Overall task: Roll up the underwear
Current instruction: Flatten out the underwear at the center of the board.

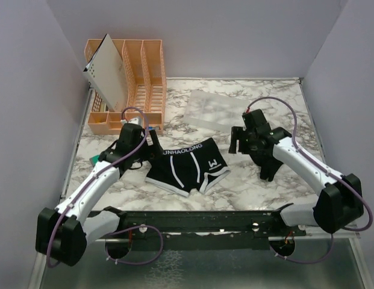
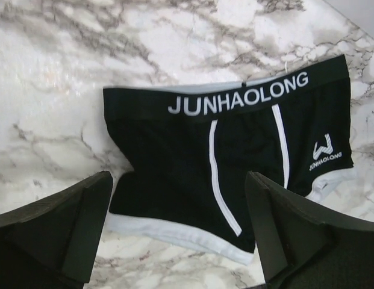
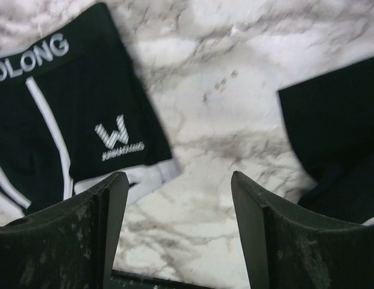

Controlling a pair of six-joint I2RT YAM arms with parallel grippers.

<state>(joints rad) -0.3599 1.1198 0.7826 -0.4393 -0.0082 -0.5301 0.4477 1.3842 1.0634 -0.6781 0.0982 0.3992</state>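
Note:
A black underwear with white trim and the lettering JUNHAOLONG lies flat and unrolled mid-table, waistband toward the back. In the left wrist view the underwear fills the middle. My left gripper hangs open just above its white leg hem, and from the top view the left gripper sits by the waistband's left end. My right gripper stands open over bare marble, right of the underwear's logo leg. The right gripper holds nothing. A second black cloth lies to its right.
An orange slotted rack with a white perforated sheet leaning in it stands at the back left. A clear plastic tray lies at the back middle. Grey walls close in both sides. A black rail runs along the near edge.

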